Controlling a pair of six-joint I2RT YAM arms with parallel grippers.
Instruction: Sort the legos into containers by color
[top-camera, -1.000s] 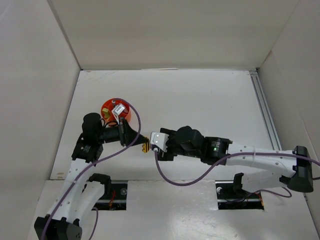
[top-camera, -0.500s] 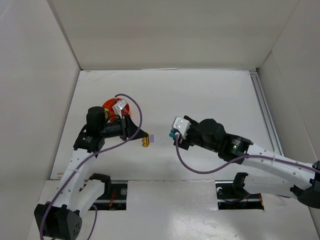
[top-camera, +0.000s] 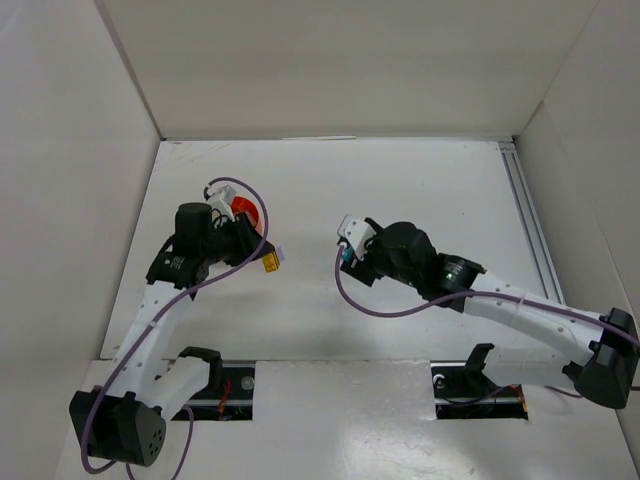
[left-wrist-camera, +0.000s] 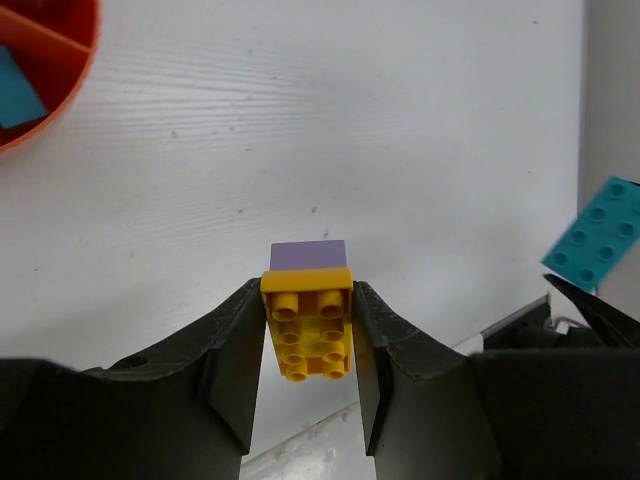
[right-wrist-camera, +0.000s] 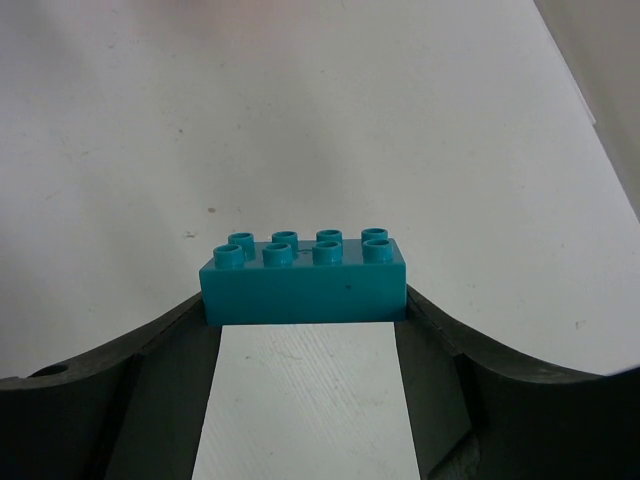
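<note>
Your left jaws pinch a glossy yellow studded brick (left-wrist-camera: 307, 340) with a smooth purple block (left-wrist-camera: 308, 255) stuck on its far end, above the white, grainy surface (left-wrist-camera: 400, 120). Your right jaws clamp a teal eight-stud brick (right-wrist-camera: 303, 290) by its ends. The round, divided orange-red plastic bowl (left-wrist-camera: 65, 80) sits near the left arm.

Left gripper (top-camera: 265, 248) and right gripper (top-camera: 345, 256) — drawn well apart.

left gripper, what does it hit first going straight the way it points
Probably the bare table: in its wrist view the left gripper, shut on a yellow brick, has nothing else ahead; the bowl sits off to the left, the teal brick off to the right. Depth is unclear.
</note>
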